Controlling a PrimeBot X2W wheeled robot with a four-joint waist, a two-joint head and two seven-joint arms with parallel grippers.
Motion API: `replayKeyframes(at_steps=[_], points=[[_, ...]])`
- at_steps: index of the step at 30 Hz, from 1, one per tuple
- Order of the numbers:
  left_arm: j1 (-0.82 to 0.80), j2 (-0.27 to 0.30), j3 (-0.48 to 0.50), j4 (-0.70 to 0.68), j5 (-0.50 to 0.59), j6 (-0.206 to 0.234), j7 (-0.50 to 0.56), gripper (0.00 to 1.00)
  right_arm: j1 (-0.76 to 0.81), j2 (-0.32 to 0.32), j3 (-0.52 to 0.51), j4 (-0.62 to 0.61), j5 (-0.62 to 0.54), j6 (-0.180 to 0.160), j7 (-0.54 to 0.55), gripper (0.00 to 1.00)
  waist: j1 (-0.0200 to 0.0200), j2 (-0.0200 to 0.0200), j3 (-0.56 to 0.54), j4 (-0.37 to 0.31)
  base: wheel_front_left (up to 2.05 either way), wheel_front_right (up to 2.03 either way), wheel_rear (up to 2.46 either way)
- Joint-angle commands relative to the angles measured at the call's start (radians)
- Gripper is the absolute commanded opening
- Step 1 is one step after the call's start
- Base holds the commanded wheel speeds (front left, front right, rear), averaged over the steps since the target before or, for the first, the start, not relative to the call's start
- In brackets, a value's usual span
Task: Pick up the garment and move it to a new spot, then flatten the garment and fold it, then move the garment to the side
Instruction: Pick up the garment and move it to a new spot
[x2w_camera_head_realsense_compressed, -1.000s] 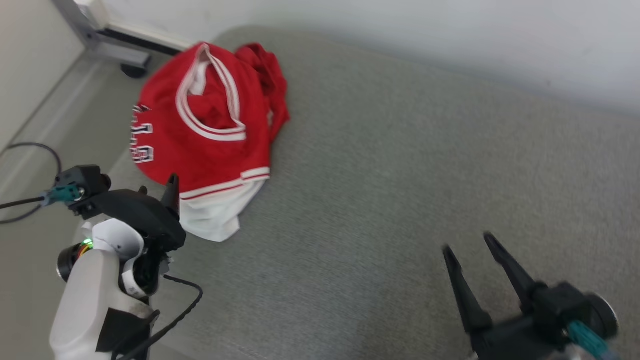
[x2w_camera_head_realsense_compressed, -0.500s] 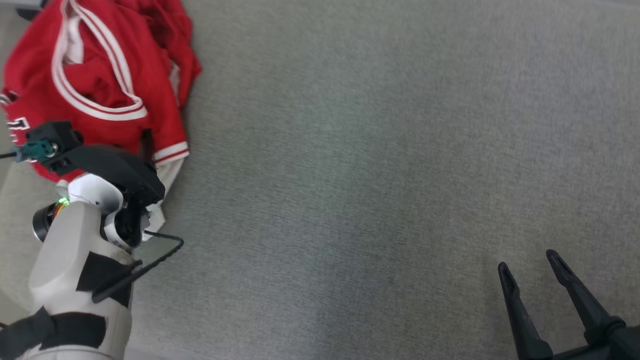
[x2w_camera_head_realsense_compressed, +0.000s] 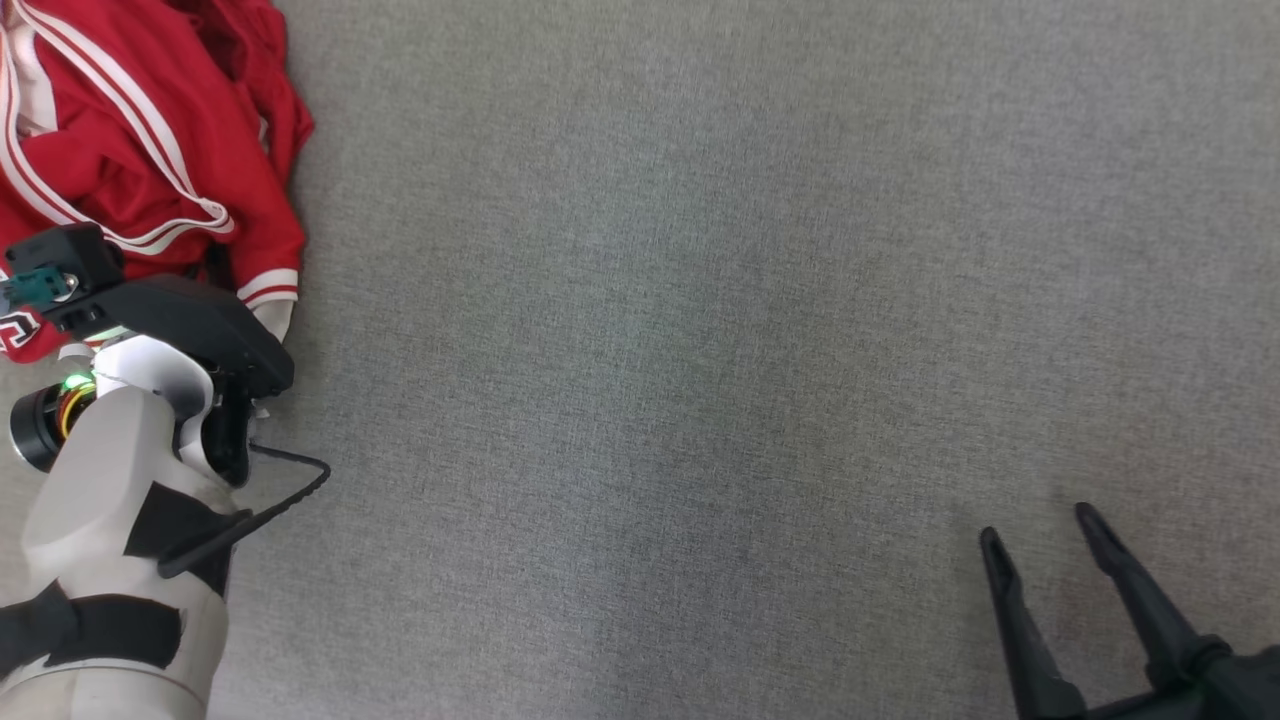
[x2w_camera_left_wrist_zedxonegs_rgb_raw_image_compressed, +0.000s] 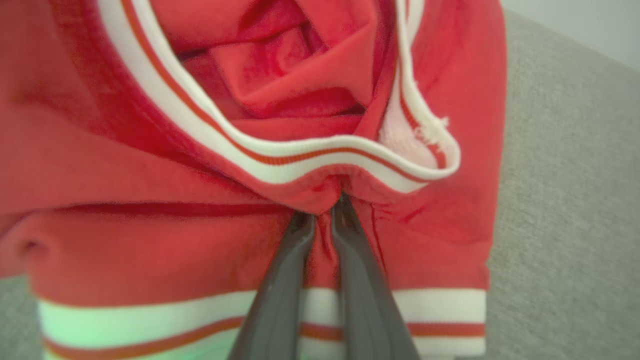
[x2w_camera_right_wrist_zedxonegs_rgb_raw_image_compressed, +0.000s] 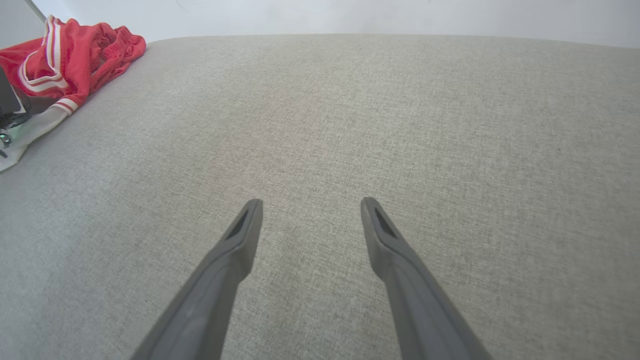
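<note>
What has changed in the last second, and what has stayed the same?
The left gripper moved forward onto the red garment and shut its fingers on a fold under the striped trim. The head camera also shifted. The garment stays crumpled in place, and the right gripper stays open over the grey surface.

Bare indoor room, likely a test setup; exact type unclear.
Wide padded surface in grey woven fabric, rounded edge, plain white wall behind at 12 o'clock; crumpled red white-striped jersey garment at 10 o'clock.
</note>
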Motion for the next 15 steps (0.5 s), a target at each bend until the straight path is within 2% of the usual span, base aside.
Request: replayKeyframes(at_steps=[1,7,15], points=[[-0.002,0.001,-0.007,0.010,0.008,-0.009,-0.013,0.00,-0.016,0.008,0.010,0.016,0.009,-0.002,-0.011,1.00,0.0000,0.0000,-0.031,0.005,0.00,0.00,0.00],[-0.010,0.070,-0.038,-0.010,0.022,-0.032,-0.027,0.00,-0.079,0.032,0.069,0.116,0.040,-0.002,-0.058,1.00,0.0000,0.0000,-0.123,0.005,0.00,0.00,0.00],[-0.010,0.192,-0.086,-0.121,0.036,-0.044,0.000,0.00,-0.159,0.089,0.116,0.340,0.094,-0.002,-0.183,1.00,0.0000,0.0000,-0.357,-0.033,0.00,0.00,0.00]])
